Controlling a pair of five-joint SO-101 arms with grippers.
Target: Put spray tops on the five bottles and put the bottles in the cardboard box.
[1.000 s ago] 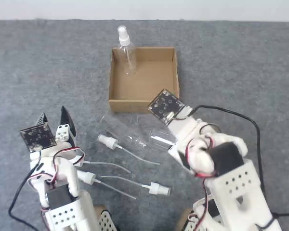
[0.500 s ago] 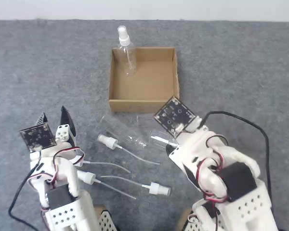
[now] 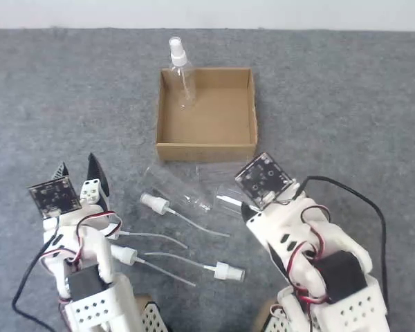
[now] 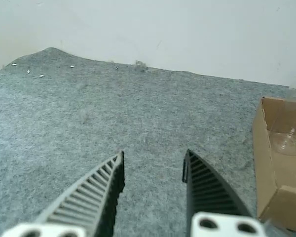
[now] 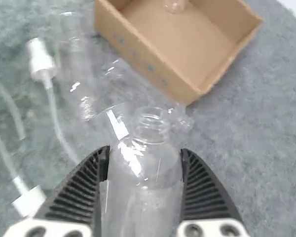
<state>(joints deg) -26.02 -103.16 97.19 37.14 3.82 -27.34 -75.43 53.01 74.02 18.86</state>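
Observation:
A clear bottle without a top lies between the fingers of my right gripper, which is shut on its body, neck pointing toward the cardboard box. Three more bare bottles lie on the carpet in front of the box. One bottle with a spray top stands upright in the box's far left corner. Four loose spray tops with long tubes lie between the arms. My left gripper stands open over bare carpet at the near left.
Grey carpet covers the whole surface and meets a white wall at the back. A black cable loops beside the right arm. Open carpet lies to the left and right of the box.
The right gripper has turned a little, almost on the spot. The left arm has kept still, and the lying bottles and spray tops have not shifted.

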